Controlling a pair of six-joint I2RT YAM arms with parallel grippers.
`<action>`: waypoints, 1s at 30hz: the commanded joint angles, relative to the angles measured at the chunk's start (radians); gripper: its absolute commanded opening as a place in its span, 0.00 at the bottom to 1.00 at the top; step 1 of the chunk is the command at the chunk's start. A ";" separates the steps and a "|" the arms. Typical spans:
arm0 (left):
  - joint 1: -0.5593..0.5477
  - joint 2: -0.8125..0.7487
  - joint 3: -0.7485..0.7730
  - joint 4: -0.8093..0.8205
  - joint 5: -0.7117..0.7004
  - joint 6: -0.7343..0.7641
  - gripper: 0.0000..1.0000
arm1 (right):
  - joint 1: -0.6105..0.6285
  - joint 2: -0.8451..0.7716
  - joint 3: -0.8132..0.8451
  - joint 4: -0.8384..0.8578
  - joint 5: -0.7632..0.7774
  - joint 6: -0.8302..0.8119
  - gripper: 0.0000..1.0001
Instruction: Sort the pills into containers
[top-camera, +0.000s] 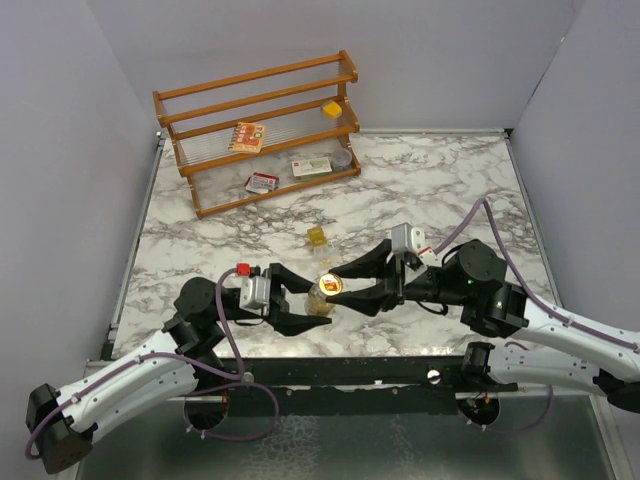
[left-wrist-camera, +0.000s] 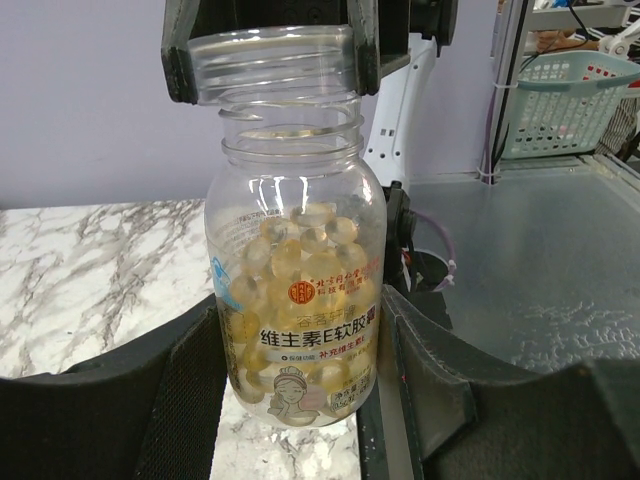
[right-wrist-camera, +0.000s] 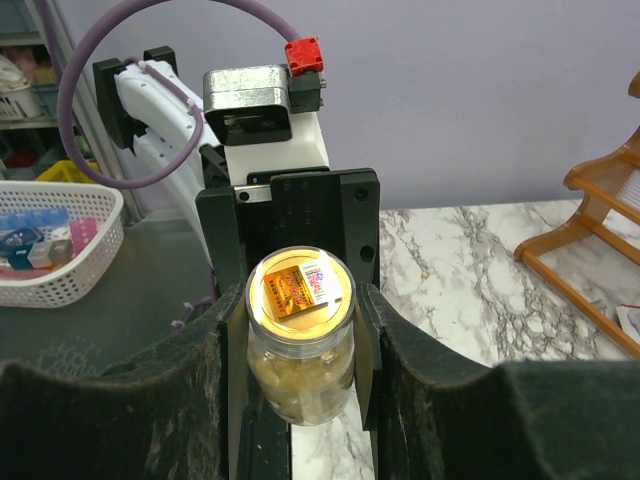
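Observation:
A round clear jar (top-camera: 326, 291) full of yellow pills (left-wrist-camera: 300, 250) stands upright between my two grippers near the table's front edge. My left gripper (left-wrist-camera: 300, 390) is shut on the jar's labelled body (left-wrist-camera: 296, 300). My right gripper (right-wrist-camera: 300, 330) is shut on its clear cap (right-wrist-camera: 300, 290), which shows a gold seal and an orange sticker. In the top view the left gripper (top-camera: 318, 304) comes from the left and the right gripper (top-camera: 338, 286) from the right. A small squarish yellow box (top-camera: 317, 236) lies on the marble behind them.
A wooden rack (top-camera: 200, 95) stands at the back left with card packets (top-camera: 247, 136) (top-camera: 311, 167) (top-camera: 262, 182), a grey tin (top-camera: 343, 157) and a small yellow item (top-camera: 332, 108). Plastic baskets (left-wrist-camera: 565, 100) (right-wrist-camera: 50, 240) sit off the table.

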 joint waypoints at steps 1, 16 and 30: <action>-0.007 -0.008 0.008 0.050 -0.027 -0.006 0.00 | -0.001 0.018 -0.014 0.027 -0.034 0.012 0.01; -0.008 -0.064 0.018 0.063 -0.053 -0.016 0.00 | 0.000 0.014 -0.036 0.053 -0.057 0.024 0.01; -0.008 -0.074 0.020 0.104 -0.088 -0.022 0.00 | -0.001 0.051 -0.027 0.041 -0.059 0.024 0.01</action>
